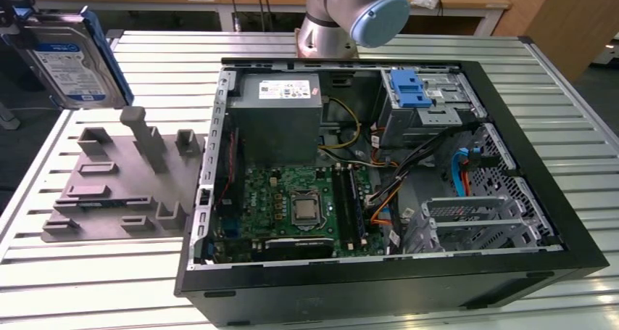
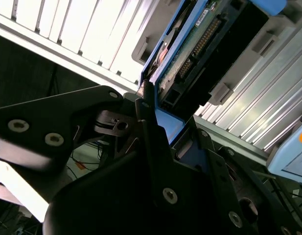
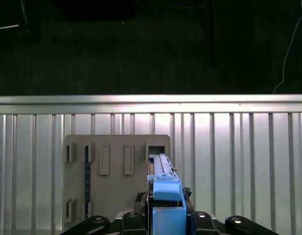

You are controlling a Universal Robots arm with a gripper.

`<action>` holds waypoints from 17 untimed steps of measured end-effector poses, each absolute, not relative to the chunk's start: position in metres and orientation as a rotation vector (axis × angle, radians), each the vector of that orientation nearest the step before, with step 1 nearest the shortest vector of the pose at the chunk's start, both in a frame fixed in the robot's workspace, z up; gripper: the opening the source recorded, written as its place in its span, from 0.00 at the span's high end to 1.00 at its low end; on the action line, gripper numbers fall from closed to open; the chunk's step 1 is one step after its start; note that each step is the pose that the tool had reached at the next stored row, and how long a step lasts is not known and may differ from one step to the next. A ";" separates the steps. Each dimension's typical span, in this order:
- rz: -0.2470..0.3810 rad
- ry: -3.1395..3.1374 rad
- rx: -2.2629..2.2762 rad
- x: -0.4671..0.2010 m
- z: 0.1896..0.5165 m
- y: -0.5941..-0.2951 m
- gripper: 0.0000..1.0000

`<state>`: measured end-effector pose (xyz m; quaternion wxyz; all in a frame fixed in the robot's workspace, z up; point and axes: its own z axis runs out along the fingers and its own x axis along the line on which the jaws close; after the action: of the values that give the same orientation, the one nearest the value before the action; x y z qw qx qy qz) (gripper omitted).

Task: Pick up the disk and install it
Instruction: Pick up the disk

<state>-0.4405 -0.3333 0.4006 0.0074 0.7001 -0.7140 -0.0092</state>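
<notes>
Clenched on the disk (image 1: 69, 60): tool (image 2: 165, 117) with fingers (image 2: 146, 112) pressed against the blue side rails (image 2: 163, 122), plain in the second wrist view. Held on edge, label outward, at the upper left of the frame in the exterior view, above the grey holder (image 1: 116, 178) and well apart from the open computer case (image 1: 387, 272) at centre frame. Seen edge-on in the first wrist view, hanging over the holder's slots and the ribbed bench (image 3: 239, 161).

Several hazards, as a judgement only:

- Slipping or swivelling in the grasp, owing to smooth plastic rails and a hold seemingly at one end.
- Striking the case's black rim, if carried across too low.
- Jamming at the drive bay (image 1: 425, 105), lower right inside the case, if presented tilted or out of line with the guides.
- Catching on the loose cables (image 1: 411, 159) just beside that bay, dragging a connector or pushing the disk askew.
- Forcing against a rail half-seated, bending the plastic rather than sliding home.
</notes>
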 end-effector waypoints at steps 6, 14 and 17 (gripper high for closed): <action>-0.029 -2.233 2.189 -0.440 0.404 -0.333 0.64; -0.029 -2.233 2.189 -0.440 0.408 -0.333 0.64; -0.029 -2.233 2.189 -0.440 0.410 -0.333 0.64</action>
<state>-0.4405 -0.3333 0.4095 0.0074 0.7001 -0.7140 -0.0092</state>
